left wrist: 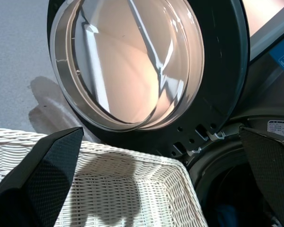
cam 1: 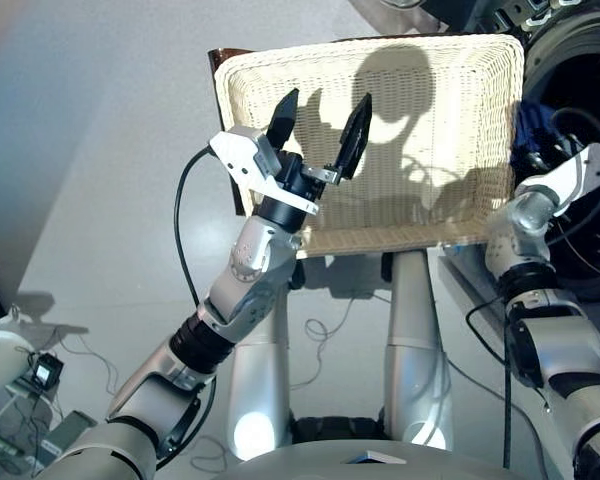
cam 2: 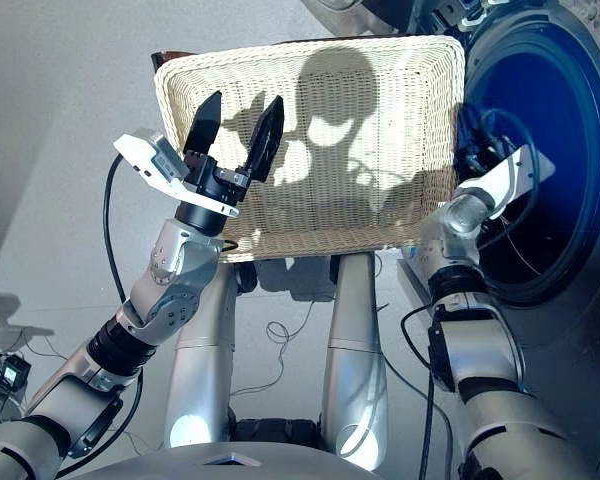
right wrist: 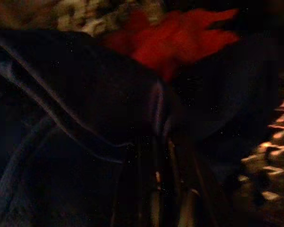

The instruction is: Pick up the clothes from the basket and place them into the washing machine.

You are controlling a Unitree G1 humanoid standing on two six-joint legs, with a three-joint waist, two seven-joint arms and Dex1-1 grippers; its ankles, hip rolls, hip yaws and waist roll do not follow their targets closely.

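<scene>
Left gripper [cam 1: 320, 125] is spread wide with nothing between the fingers, hovering over the basket [cam 1: 250, 75] at about 10 o'clock of its floor, tips pointed toward the machine; its wrist view shows only bare weave, the open round glass door [left wrist: 132, 61] and the dark porthole beyond, so it looks parked, out of the way. Right gripper is reached past the basket's 3 o'clock edge into the washing machine [cam 2: 570, 150] opening; its fingers are buried in the dark, cannot tell whether they are clenched or released. Right wrist view shows dark navy fabric [right wrist: 75, 132] filling most of the frame with the coral red garment [right wrist: 175, 38] just behind it, touching, and a glint of drum metal at the edge, so I judge at least those two are inside the drum. Black one: can't make it out separately. Basket sits at 12 o'clock in front of the robot, floor bare as far as visible, its right rim just beside the porthole, which keeps the transfer reach short. Task reads as at or near the last drop; release not confirmed.
</scene>
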